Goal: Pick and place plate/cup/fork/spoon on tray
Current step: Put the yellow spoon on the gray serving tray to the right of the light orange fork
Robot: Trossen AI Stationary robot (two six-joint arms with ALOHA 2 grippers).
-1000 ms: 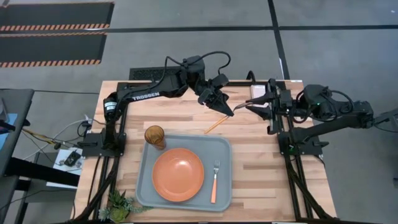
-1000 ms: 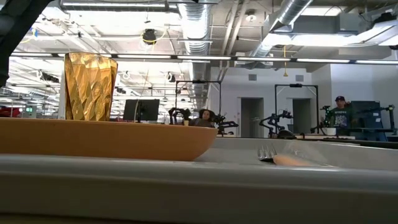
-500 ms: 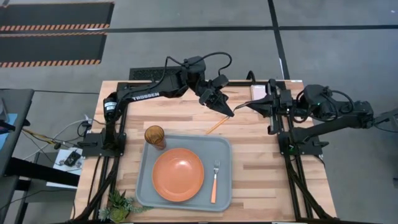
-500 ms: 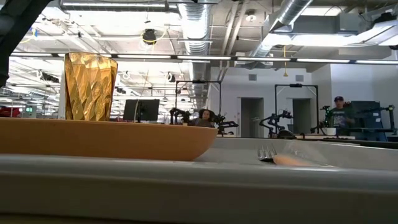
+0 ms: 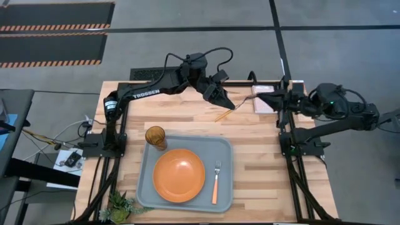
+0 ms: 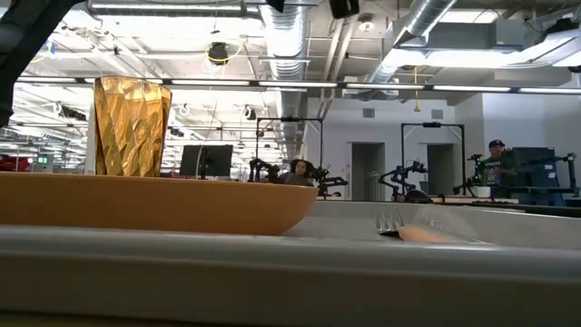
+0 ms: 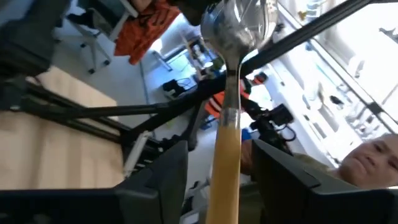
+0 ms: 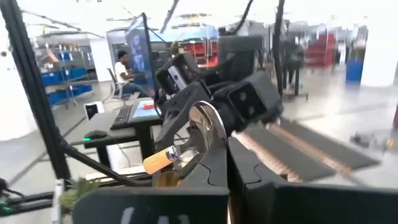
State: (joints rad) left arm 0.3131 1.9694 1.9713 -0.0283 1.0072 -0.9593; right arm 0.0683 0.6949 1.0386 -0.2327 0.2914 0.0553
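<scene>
My left gripper (image 5: 229, 105) is letting go of the spoon (image 5: 224, 114), which has an orange handle and a silver bowl, above the table's far middle. My right gripper (image 5: 255, 98) is shut on the spoon to the right of my left one, over the pinkish pad (image 5: 267, 103). The orange plate (image 5: 179, 175) lies flat on the grey-blue tray (image 5: 230, 150). The fork (image 5: 216, 181) lies on the tray to the right of the plate. The amber cup (image 5: 155, 136) stands upright on the tray's far left corner. My right gripper pinches the spoon's silver end between its two fingers (image 7: 158, 180), which lie across it. The orange handle sticks out past the fingers. The spoon is lifted clear of the table and tilted, its handle end (image 5: 217, 119) pointing toward the tray.
A small green plant (image 5: 122, 205) stands at the table's near left corner. Bare wood lies to the right of the tray and between the tray and the far edge. People and other robot rigs show in the room beyond the table.
My left gripper has begun to open and let go of the spoon. My right gripper has shut on the spoon.
</scene>
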